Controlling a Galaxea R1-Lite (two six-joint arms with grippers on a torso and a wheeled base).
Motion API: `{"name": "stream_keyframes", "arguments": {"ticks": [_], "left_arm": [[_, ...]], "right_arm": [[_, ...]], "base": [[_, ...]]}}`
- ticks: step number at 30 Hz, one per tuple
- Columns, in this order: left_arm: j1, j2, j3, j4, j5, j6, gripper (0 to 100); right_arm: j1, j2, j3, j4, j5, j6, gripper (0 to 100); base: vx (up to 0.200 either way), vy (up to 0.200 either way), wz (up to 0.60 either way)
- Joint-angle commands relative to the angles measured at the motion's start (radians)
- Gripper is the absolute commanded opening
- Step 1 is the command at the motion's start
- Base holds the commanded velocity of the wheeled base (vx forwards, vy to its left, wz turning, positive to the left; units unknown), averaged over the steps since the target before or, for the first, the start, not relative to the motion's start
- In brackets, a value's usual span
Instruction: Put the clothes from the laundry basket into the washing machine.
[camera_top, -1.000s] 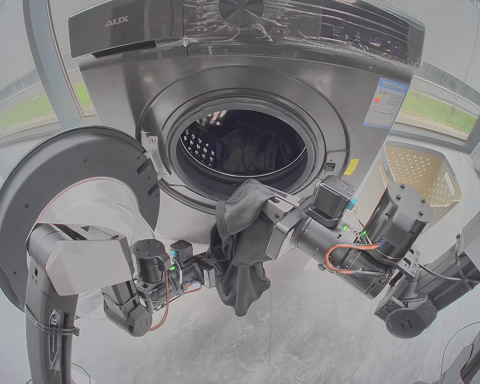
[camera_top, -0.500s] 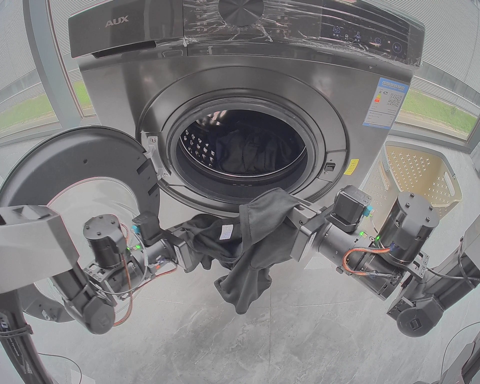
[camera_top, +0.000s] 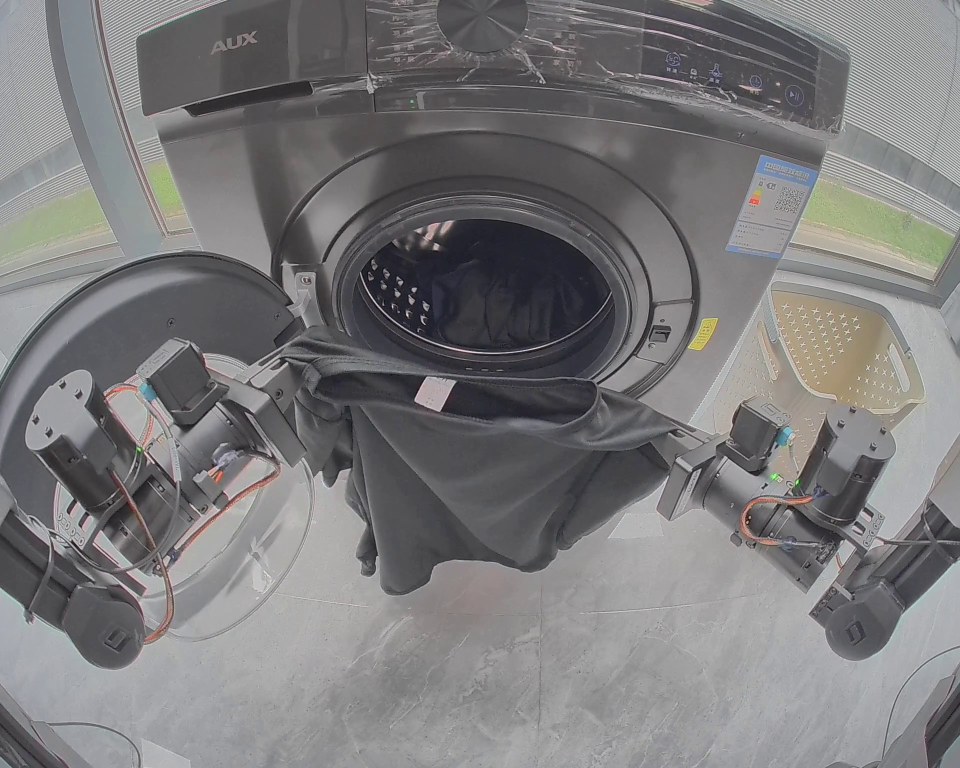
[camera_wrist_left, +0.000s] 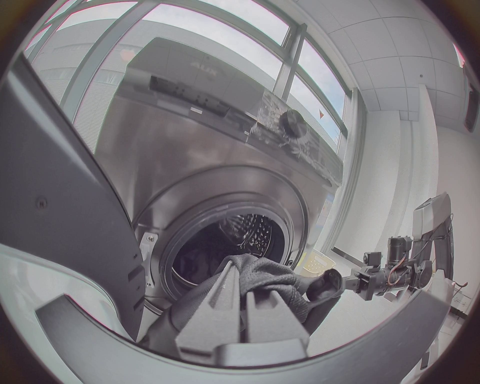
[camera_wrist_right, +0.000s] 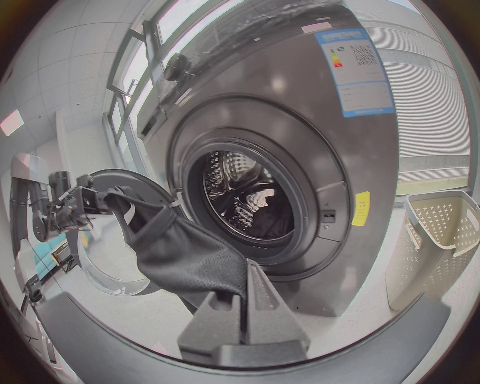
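- Head view: a dark garment (camera_top: 460, 480) is stretched wide between the two grippers, in front of the washing machine (camera_top: 240, 200) and just below its round opening.
- The left gripper (camera_top: 285, 372) holds one upper corner of the garment, near the hinge side of the opening. In the left wrist view its fingers (camera_wrist_left: 220, 305) are closed together, with cloth bunched between and over them.
- The right gripper (camera_top: 684, 442) holds the opposite upper corner, below the latch side of the opening. In the right wrist view its fingers (camera_wrist_right: 267, 305) are pressed together on a fold of the cloth.
- The top hem runs nearly taut from one gripper to the other, with a white label (camera_top: 435, 392) near its middle. The rest of the garment hangs free, clear of the floor (camera_top: 560, 670).
- The door (camera_top: 120, 320) stands swung open on the robot's left, behind the left arm.
- Dark clothes (camera_top: 500, 300) lie inside the drum (camera_top: 395, 290).
- A beige perforated laundry basket (camera_top: 850, 345) stands on the floor, just beside the machine on the robot's right.
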Motion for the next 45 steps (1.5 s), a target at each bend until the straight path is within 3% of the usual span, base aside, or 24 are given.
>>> {"name": "stream_keyframes", "arguments": {"ticks": [1, 5, 11, 30, 37, 45], "left_arm": [[0.001, -0.038, -0.005, -0.001, 0.003, 0.001, 0], [0.001, -0.033, -0.005, -0.001, 0.003, 0.004, 0], [0.001, -0.022, 0.016, 0.0, 0.003, 0.012, 0], [0.001, -0.008, 0.01, 0.002, 0.004, 0.012, 0], [-0.044, 0.015, -0.038, 0.002, 0.073, 0.026, 0], [-0.068, 0.035, -0.071, 0.0, 0.077, 0.024, 0]], "right_arm": [[-0.028, 0.012, 0.0, 0.0, -0.004, 0.003, 0], [-0.029, 0.009, 0.001, 0.0, -0.004, 0.003, 0], [-0.029, -0.014, -0.072, -0.001, -0.016, 0.004, 0], [-0.072, -0.115, -0.057, 0.016, -0.009, -0.01, 0], [-0.072, -0.131, -0.052, 0.016, -0.009, -0.01, 0], [-0.084, -0.148, -0.052, 0.016, -0.009, -0.01, 0]], "base": [[0.0, 0.0, 0.0], [0.0, 0.0, 0.0], [0.0, 0.0, 0.0], [0.0, 0.0, 0.0], [0.0, 0.0, 0.0], [0.0, 0.0, 0.0]]}}
